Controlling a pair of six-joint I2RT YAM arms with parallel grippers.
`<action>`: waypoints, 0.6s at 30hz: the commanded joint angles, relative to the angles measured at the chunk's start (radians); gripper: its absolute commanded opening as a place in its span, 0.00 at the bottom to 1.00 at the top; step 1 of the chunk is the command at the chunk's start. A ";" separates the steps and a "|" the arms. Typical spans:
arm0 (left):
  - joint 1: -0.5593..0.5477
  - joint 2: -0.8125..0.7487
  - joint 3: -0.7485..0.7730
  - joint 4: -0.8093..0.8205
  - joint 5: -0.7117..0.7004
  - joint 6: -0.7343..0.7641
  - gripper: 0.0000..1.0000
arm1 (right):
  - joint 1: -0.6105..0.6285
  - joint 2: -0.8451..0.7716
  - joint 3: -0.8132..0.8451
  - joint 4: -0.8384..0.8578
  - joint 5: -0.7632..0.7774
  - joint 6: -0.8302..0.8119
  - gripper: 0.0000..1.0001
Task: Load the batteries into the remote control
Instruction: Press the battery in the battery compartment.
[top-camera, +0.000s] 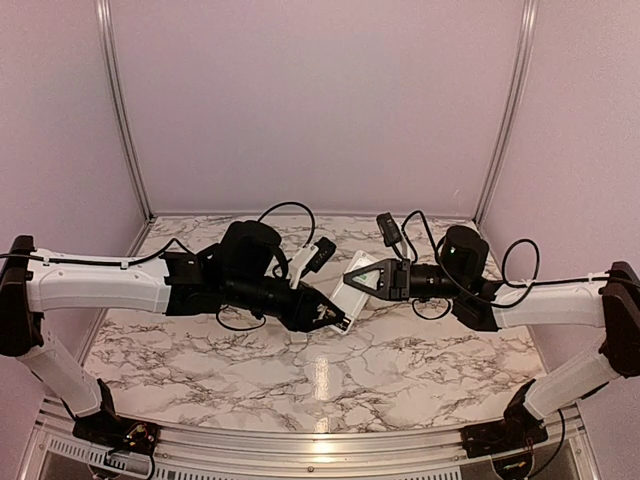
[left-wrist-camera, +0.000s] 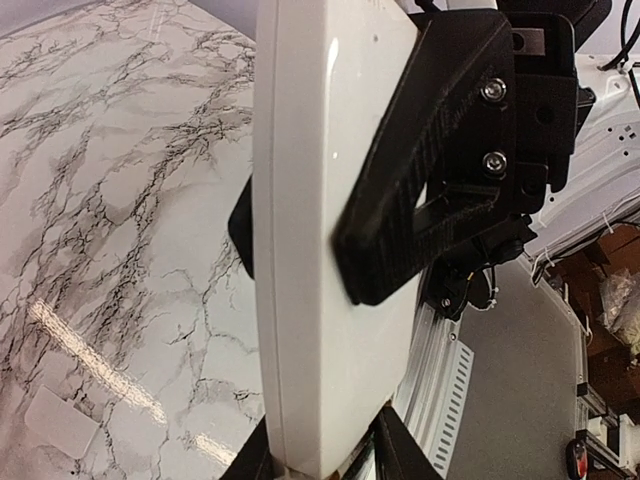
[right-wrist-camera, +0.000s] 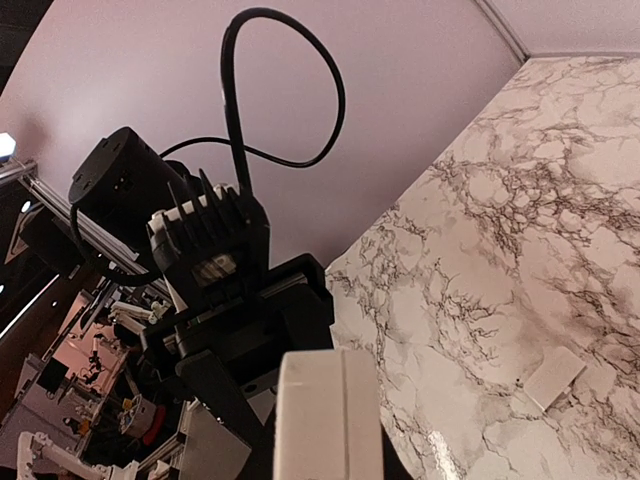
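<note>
Left wrist view: both arms' jaws clamp the remote control (left-wrist-camera: 300, 200), its lower end cut off.

Table (top-camera: 400, 370): white marble, dark grey veining. Remote control (left-wrist-camera: 330, 250) above the table — glossy white. Cover piece (right-wrist-camera: 553, 378) on the table — white. Walls (top-camera: 320, 100) behind the table: pale lilac.

No text, label, brand, number or sign can be read anywhere.
</note>
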 joint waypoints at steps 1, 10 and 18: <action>0.003 0.007 0.014 -0.070 -0.086 0.055 0.22 | 0.008 -0.014 0.058 0.020 0.023 0.047 0.00; 0.014 -0.003 0.015 -0.096 0.022 0.089 0.41 | 0.003 -0.012 0.058 0.045 0.005 0.064 0.00; 0.051 -0.014 -0.017 -0.052 0.115 0.059 0.17 | 0.005 -0.006 0.051 0.088 -0.034 0.078 0.00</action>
